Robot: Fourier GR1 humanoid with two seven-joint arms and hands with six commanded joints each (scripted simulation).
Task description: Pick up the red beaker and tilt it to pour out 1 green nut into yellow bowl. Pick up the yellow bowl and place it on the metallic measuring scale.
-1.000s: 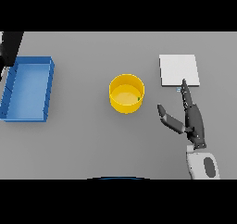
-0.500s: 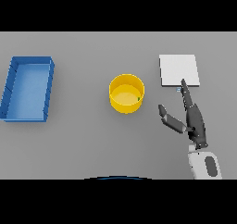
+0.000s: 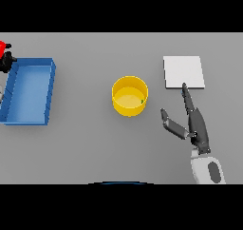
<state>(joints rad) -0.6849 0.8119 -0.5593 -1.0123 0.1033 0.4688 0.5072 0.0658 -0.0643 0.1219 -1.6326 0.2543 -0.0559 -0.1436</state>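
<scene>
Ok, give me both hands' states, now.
Left hand: at the far left edge, holding the red beaker.
Right hand: open, holding nothing.

Plain matte grey bench, unpatterned. Bright yellow round bowl, paler yellow inside, with tiny green speck at inner right wall. Solid blue rectangular tray. Pale silvery-grey square scale plate. Red beaker at left edge. Dark grey right hand on white forearm.
</scene>
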